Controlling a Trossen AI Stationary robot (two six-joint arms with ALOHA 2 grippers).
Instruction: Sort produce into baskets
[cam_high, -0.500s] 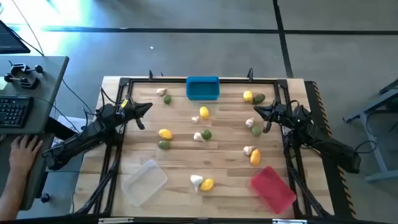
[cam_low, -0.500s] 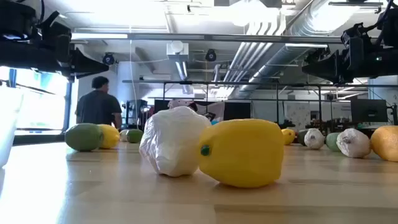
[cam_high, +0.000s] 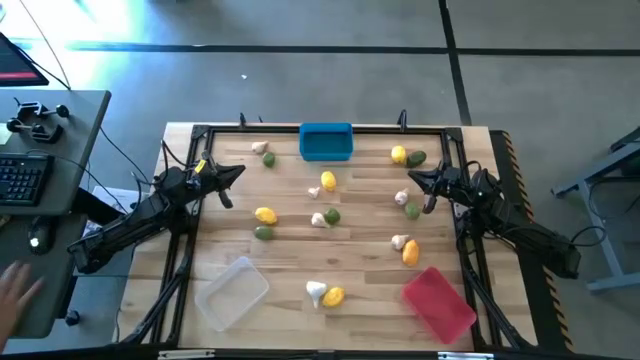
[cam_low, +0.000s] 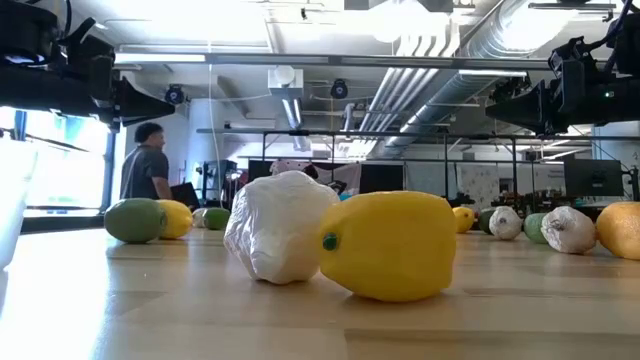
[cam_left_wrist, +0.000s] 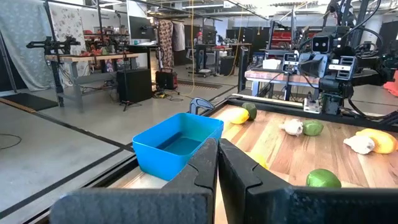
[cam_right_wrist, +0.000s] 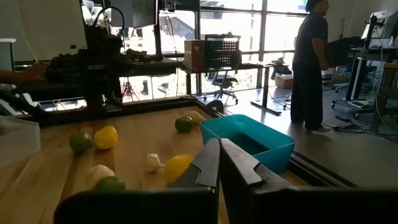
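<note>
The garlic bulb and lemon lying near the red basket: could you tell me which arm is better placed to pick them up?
Probably the right. The garlic bulb and lemon lie just below the right gripper, beside the red basket; the left gripper waits across the table.

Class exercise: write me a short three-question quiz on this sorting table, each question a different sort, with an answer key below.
1. True or false: the blue basket already holds a lemon.
2. Multiple choice: which basket lies nearest the right hand? A. the clear basket B. the red basket C. the blue basket
3. Fill in: at the table's near edge, a white garlic bulb lies touching a ______.

Key
1. False. It is empty, and all the produce lies on the table.
2. C. By the high view the blue basket is somewhat closer; the left hand waits opposite, both hands shut and holding nothing.
3. Yellow lemon.
</note>
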